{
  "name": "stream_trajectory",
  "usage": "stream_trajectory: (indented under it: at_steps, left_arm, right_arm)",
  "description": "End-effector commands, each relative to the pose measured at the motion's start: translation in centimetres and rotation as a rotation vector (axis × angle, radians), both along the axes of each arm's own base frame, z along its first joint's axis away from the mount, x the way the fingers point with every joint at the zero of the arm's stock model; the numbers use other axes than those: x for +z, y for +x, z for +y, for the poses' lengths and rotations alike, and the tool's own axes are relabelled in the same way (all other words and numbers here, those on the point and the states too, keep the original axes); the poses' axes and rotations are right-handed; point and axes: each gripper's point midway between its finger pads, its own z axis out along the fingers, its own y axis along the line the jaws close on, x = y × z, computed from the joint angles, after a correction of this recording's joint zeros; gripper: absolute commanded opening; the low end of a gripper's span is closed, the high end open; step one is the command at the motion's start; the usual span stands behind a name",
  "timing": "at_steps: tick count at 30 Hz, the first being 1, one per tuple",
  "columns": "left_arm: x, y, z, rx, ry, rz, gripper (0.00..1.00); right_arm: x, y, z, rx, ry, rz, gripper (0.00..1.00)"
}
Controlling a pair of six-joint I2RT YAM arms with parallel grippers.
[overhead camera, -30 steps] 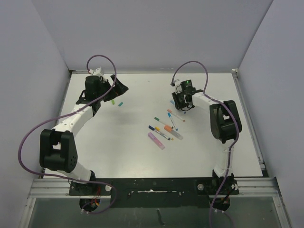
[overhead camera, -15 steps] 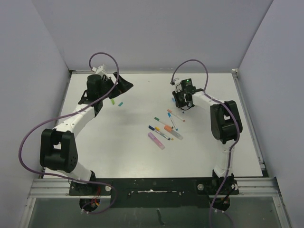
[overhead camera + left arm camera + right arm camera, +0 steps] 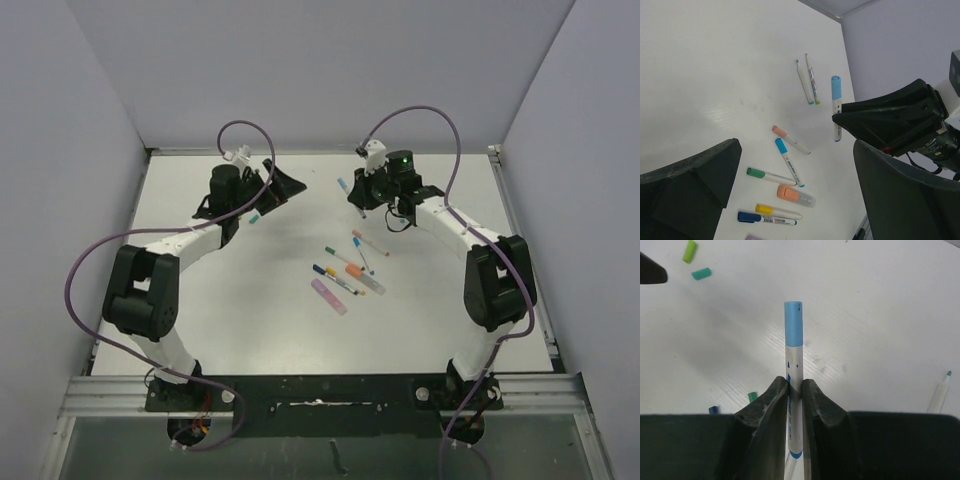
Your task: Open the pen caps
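My right gripper [image 3: 795, 390] is shut on a white pen [image 3: 794, 367] with its light-blue cap [image 3: 793, 322] pointing away from me; it hangs above the table [image 3: 343, 186]. My left gripper [image 3: 280, 190] stands open a short way to its left, nothing between its fingers [image 3: 690, 185]. Several capped pens [image 3: 345, 268] lie mid-table, with green [image 3: 756, 172], blue [image 3: 781, 145], yellow [image 3: 764, 208] and dark-blue [image 3: 746, 217] caps. Loose green [image 3: 689, 251] and teal [image 3: 701, 273] pen caps lie on the table.
An orange highlighter [image 3: 788, 192] and a purple one [image 3: 328, 296] lie among the pens. Two uncapped pen bodies [image 3: 807, 82] rest at the far side. Grey walls close in the white table [image 3: 200, 320] on three sides.
The right gripper closed on the light-blue pen, lifted it and swung it left. The left arm swung right toward the middle, its gripper still open.
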Motion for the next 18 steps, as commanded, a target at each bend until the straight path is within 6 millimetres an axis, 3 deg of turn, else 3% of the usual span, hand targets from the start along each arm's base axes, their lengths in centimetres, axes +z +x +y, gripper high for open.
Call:
stream_trajectory:
  at_steps: [1,10,18]
  left_arm:
    - [2.5,0.7,-1.1,-0.028,-0.068,-0.095,0.97]
    - [2.1,0.7,-2.3,-0.043,-0.081,-0.097,0.96]
    - [1.3,0.2,-4.2,-0.066,-0.105,-0.102,0.89]
  right_arm:
    - [3.2,-1.4,2.4,0.075,0.169,-0.027,0.0]
    - [3.6,-3.0,5.0,0.15,0.24,-0.004,0.0]
    - [4.8,-3.9,7.2,0.205,0.324,0.012,0.0]
